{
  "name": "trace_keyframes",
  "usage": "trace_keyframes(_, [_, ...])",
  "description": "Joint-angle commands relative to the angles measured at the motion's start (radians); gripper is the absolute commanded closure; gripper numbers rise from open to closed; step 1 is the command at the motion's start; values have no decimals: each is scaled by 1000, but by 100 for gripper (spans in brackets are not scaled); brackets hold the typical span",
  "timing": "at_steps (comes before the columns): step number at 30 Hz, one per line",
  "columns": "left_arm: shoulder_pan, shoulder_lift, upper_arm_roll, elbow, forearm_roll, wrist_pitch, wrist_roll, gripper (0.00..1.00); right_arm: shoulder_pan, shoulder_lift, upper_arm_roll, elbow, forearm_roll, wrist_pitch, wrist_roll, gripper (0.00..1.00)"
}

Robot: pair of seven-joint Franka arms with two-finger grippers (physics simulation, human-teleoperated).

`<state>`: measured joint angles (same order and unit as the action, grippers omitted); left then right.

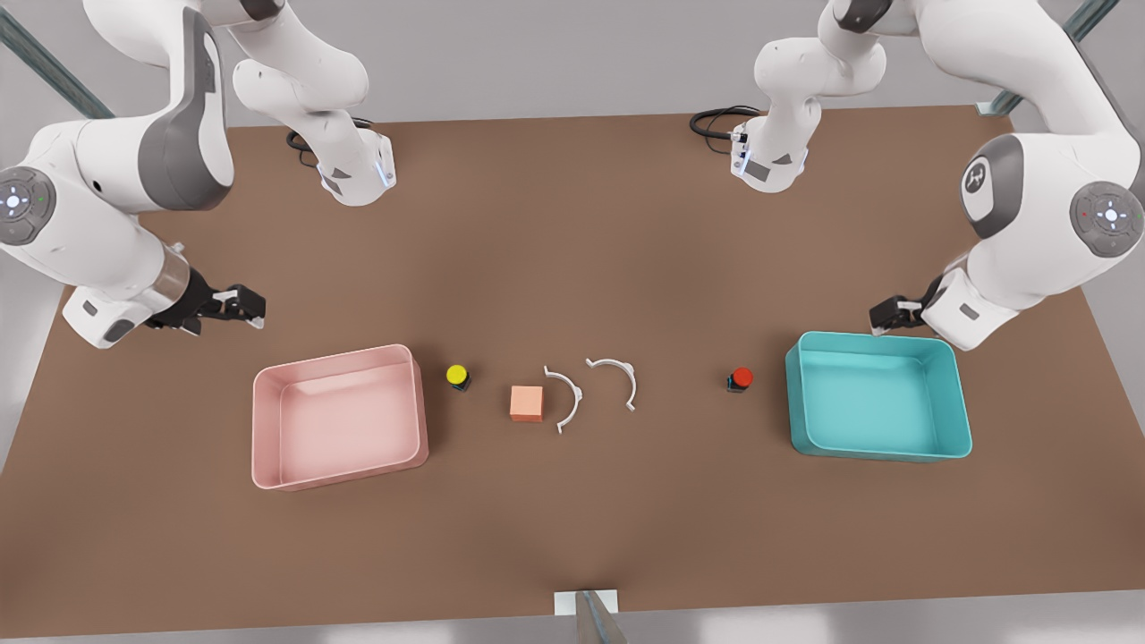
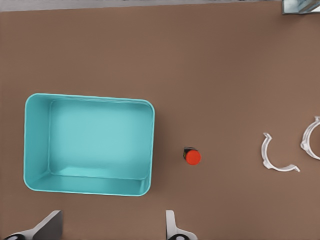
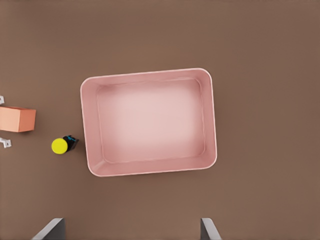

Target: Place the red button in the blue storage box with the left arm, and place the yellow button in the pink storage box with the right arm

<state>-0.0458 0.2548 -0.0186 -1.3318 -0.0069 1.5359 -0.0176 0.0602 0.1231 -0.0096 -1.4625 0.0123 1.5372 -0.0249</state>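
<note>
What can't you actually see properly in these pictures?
- Left gripper: front view, wrist housing covers most of it; left wrist view's edge cuts off the base of its fingers.
- Right gripper: right wrist view's edge cuts its fingers.
- Red button, yellow button: too small for detail.

two white franka arms (image 1: 116,188), grey joint panels, round button discs with blue lights, black cables at bases, dark grippers (image 1: 234,306).
</note>
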Motion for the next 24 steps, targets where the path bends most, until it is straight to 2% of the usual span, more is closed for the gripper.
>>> trace_keyframes(1, [-2,0,2,0,4,38,38,0,1,6,3,1,0,12,-23,0])
trace_keyframes(2, [-2,6,0,0,4,38,27,0,3,6,10,-1,1,12,-18,0])
trace_keyframes(6, [-22,40,-4,-20,-99,139,-927,0,24,115,34,-1,52,24,63,0])
trace_keyframes(8, [-34,34,-3,-121,-124,303,-1367,0,84,199,34,-1,52,75,89,0])
trace_keyframes(9, [-37,34,-3,-162,-125,323,-1513,0,93,221,34,-1,52,100,89,0])
trace_keyframes(10, [-63,17,-3,-228,-125,391,-1588,0,124,254,34,1,54,155,92,0])
trace_keyframes(11, [-82,-41,-3,-369,-125,529,-1642,0,128,288,34,10,52,190,100,0])
trace_keyframes(12, [-92,-61,-3,-449,-125,625,-1699,0,142,314,36,16,52,195,200,0])
trace_keyframes(14, [-152,-39,-1,-498,-111,765,-1913,0,182,359,80,31,51,225,312,0])
trace_keyframes(17, [-180,15,0,-500,-84,802,-2102,0,265,371,102,25,47,268,464,0])
trace_keyframes(19, [-184,34,0,-564,-82,876,-2105,0,279,408,103,24,47,348,540,0])
trace_keyframes(24, [-203,127,-3,-638,-84,889,-2096,0,277,475,103,14,17,380,553,0])
